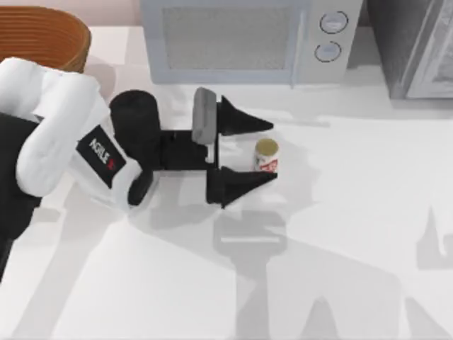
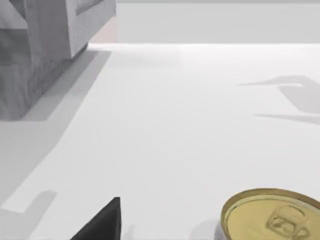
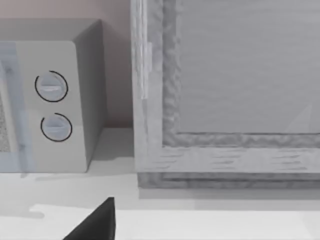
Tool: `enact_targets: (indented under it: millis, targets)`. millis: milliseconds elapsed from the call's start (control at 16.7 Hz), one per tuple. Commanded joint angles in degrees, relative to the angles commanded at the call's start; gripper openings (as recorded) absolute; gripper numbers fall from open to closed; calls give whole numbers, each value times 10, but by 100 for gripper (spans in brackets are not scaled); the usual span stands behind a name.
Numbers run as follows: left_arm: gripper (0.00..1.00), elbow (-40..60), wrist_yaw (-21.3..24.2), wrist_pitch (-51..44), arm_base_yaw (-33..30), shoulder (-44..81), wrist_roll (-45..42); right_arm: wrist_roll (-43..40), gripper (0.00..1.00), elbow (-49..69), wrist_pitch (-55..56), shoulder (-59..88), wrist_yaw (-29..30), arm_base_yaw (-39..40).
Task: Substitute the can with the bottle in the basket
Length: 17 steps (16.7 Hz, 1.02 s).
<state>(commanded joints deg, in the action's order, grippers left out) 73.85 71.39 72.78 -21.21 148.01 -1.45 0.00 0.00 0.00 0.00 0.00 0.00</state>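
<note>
The left arm's black two-finger jaws (image 1: 272, 151) lay low over the white surface (image 1: 340, 234), reaching toward the top view's right, spread wide with one tapered finger (image 1: 244, 119) on the far side and the other (image 1: 237, 185) on the near side. Between the fingertips stood the small white cylindrical can with red label markings and a dull gold top (image 1: 266, 155), upright on the surface. It sat close against the nearer fingertip and apart from the farther one, so the jaws bracketed it without pinching it. The left wrist view showed the can's gold lid with its pull tab (image 2: 272, 216) just ahead of the camera, beside one dark fingertip (image 2: 102, 222).

The left arm's white-shelled body with a black band (image 1: 53, 134) stretched back toward the top view's left edge. Beyond it, at the far left corner, sat the large round woven wicker basket with an orange-brown ribbed inside (image 1: 39, 39), well apart from the can.

Along the far edge of the surface stood a pale grey microwave with two round dials (image 1: 241, 39), and to its right a grey framed cabinet (image 1: 414, 46). The right wrist view faced that microwave (image 3: 52, 105) and cabinet (image 3: 225, 90), with one dark fingertip (image 3: 95, 222) of the right arm's jaws at its edge; whether those were spread or pressed together I could not tell.
</note>
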Motion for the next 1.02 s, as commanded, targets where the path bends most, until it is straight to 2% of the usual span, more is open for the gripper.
enact_targets:
  millis: [180,420,720,1020]
  targets:
    - [100,-18,-19,-22,9,-30,0,0,100,0,0,0,0,0]
    - [100,-74,-91,-90,49,-141,-5,0,100,0,0,0,0,0]
    - [100,-202,-220,-232,105,-371,-4,0,100,0,0,0,0,0]
    - [100,-352,-374,-387,160,-674,-8,0,100,0,0,0,0,0]
